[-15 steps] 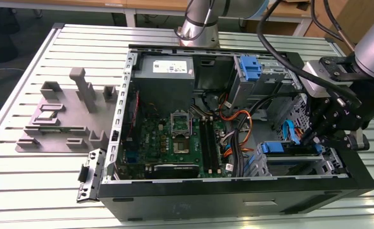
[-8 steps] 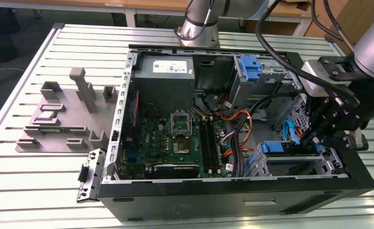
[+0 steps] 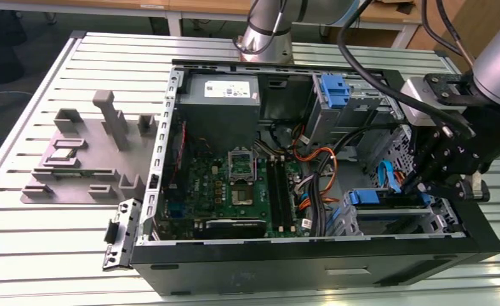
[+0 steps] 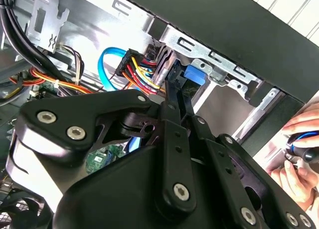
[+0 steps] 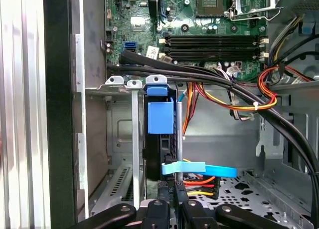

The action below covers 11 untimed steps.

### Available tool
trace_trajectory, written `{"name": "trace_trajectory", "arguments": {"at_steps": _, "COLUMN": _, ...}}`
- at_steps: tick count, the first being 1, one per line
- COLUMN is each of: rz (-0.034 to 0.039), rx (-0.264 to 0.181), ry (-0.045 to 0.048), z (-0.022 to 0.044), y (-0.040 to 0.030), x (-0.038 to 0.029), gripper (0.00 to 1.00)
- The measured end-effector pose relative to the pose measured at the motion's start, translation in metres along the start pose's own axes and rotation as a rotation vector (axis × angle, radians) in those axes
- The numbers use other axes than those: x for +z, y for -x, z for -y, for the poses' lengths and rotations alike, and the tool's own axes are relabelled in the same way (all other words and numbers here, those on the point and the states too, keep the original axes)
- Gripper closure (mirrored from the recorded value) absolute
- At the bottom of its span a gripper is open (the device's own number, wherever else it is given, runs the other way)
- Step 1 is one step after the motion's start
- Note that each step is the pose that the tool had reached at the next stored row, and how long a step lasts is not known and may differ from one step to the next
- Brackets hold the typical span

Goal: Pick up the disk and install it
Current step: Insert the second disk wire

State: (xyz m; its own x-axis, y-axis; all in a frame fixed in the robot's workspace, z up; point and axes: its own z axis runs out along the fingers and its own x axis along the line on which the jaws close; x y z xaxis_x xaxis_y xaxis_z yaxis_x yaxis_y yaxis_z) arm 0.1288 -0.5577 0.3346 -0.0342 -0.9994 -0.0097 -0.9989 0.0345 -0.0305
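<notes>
The disk (image 5: pixel 159 139) stands edge-on in the metal drive cage (image 5: pixel 119 134), a dark slab with a blue plastic carrier tab at its end. In the first wrist view my gripper (image 5: pixel 172 186) has its two black fingers drawn close together on the disk's near edge. In the second wrist view the gripper (image 4: pixel 175 87) reaches into the cage beside the blue carrier (image 4: pixel 192 74). In the exterior view the gripper (image 3: pixel 420 188) hangs over the case's front corner on that view's right, by the disk (image 3: pixel 365 196).
The open computer case (image 3: pixel 318 255) holds a motherboard (image 3: pixel 233 185), a grey power supply (image 3: pixel 220 95), a blue bracket (image 3: pixel 335 89) and orange and black cables (image 5: pixel 239 97). A flat blue cable (image 5: pixel 199 169) crosses beside the disk. A hand (image 4: pixel 299 154) holds a blue-handled tool. A grey fixture (image 3: pixel 80 153) lies on the table.
</notes>
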Motion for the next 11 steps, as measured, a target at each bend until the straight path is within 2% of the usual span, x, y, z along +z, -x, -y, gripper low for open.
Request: {"name": "trace_trajectory", "arguments": {"at_steps": 11, "rz": -0.0002, "rx": 0.005, "ry": 0.0, "z": 0.0, "y": -0.0007, "x": 0.0007, "gripper": 0.84}}
